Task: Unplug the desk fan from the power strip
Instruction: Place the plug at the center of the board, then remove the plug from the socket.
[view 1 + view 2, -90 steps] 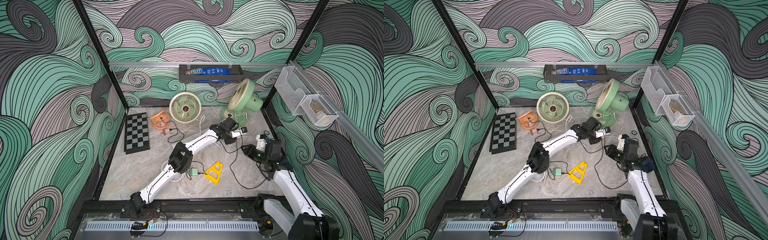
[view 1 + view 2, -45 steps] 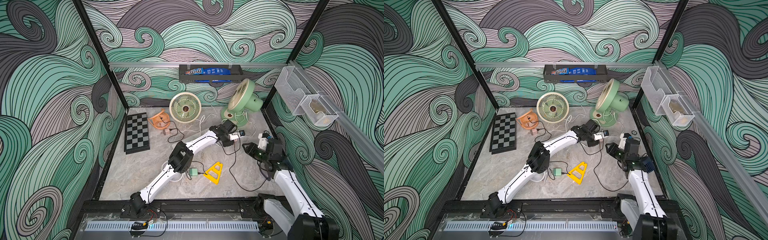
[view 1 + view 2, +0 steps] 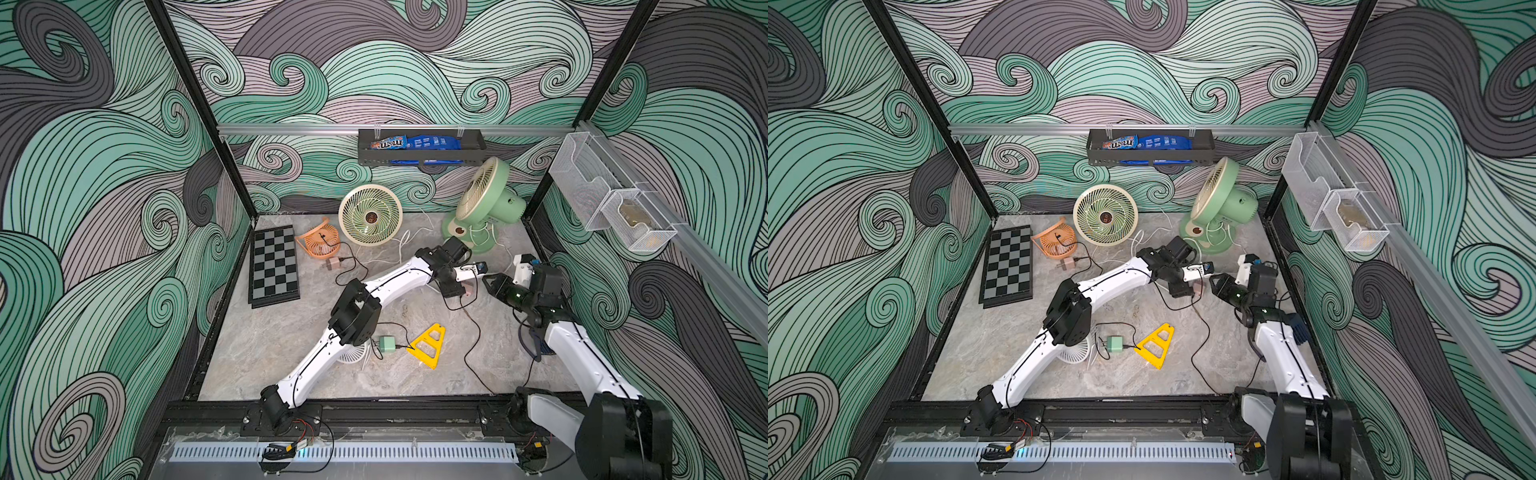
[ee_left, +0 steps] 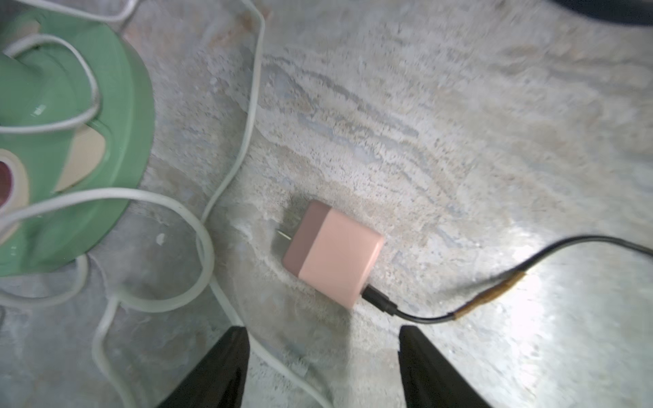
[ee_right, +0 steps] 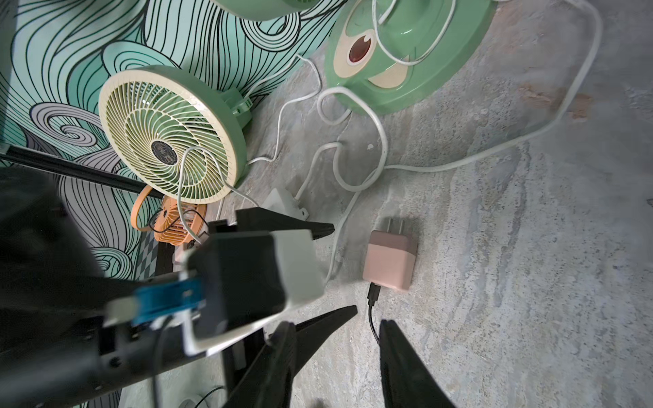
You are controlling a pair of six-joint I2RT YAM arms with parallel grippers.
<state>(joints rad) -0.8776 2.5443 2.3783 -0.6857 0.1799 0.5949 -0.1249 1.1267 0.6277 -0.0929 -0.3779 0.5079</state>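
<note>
Marbled grey table (image 3: pixel 266 345), wave-patterned walls: a pink plug (image 4: pixel 334 252) lies loose toward the right edge, prongs bare, black cord (image 4: pixel 378 299) attached. Left jaws gape wide and right jaws stand apart, both empty, close by it. Power strip not discernible.

Left wrist view: the green fan base (image 4: pixel 116 141) runs off the frame edge. The left hand (image 4: pixel 321 328) shows only its fingertips; the rest is cut by the edge.

Right wrist view: the left arm's wrist (image 5: pixel 240 279) is blurred in the foreground and covers only part of the orange fan (image 5: pixel 173 228). A white block (image 5: pixel 282 202) sits half behind it; we cannot tell what it is.

Both top views: the small white fan (image 3: pixel 353 355) lies mostly under the left arm. The wire bin (image 3: pixel 648 245) holds something too small to tell.
</note>
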